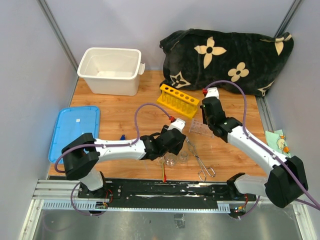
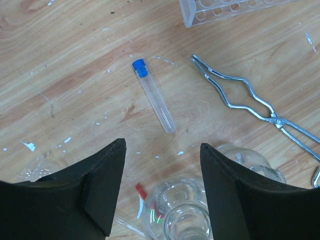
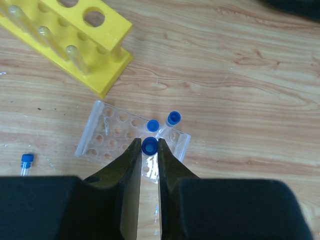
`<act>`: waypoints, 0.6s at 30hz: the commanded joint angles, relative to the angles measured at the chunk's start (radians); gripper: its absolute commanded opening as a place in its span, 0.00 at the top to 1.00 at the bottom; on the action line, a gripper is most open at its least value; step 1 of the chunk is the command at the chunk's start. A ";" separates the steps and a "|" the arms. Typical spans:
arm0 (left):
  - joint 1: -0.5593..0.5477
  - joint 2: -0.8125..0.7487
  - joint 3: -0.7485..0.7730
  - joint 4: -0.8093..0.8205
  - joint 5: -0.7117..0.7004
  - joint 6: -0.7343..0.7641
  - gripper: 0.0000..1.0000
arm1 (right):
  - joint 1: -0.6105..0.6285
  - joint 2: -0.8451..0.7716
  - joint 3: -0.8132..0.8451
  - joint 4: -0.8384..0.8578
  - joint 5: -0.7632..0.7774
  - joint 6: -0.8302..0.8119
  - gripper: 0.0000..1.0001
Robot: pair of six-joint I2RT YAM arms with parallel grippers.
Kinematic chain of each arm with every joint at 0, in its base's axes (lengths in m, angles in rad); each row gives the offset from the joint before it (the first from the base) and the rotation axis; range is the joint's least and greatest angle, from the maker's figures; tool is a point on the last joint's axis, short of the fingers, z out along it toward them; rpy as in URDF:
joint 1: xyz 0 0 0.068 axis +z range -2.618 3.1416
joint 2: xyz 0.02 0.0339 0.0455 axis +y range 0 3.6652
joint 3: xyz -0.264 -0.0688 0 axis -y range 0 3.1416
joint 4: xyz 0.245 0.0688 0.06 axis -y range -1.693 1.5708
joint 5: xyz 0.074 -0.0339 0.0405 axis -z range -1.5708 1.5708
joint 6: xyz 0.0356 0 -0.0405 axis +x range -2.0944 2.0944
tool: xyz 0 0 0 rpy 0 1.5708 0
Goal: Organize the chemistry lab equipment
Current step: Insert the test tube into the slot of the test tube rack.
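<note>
R gripper [image 3: 148, 150]: jaws narrow, clamped on blue-capped tube [image 3: 149, 146] over clear rack [image 3: 107, 132]; L gripper [image 2: 162, 148]: jaws wide, empty, near loose tube [image 2: 154, 97] lying on table [image 2: 75, 60].

The desk [image 1: 115, 107] has a light wood-grain top. The wrist views show pale flecks and fine scratches on it. Plain grey panels enclose it: a back wall [image 1: 165, 20] at the far edge, a left wall [image 1: 30, 75] and a right wall [image 1: 306, 70]. A slim metal left post [image 1: 57, 30] and right post [image 1: 287, 20] stand at the far corners. Aluminium rails [image 1: 50, 192] run along the near edge, with a grey metal sheet [image 1: 150, 225] beyond them. Lighting is even, with soft shadows.
</note>
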 commanded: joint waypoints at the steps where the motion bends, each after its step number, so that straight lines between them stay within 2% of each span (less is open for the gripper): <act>1: -0.005 0.029 0.033 0.007 0.005 -0.017 0.35 | -0.017 -0.024 -0.045 0.086 0.084 0.000 1.00; 8: -0.004 0.048 0.046 0.005 0.011 -0.013 0.36 | -0.040 -0.049 -0.070 0.070 0.199 0.016 0.99; 18: 0.000 0.039 0.036 0.014 0.004 -0.011 0.36 | -0.198 -0.066 -0.172 0.134 0.058 0.098 0.99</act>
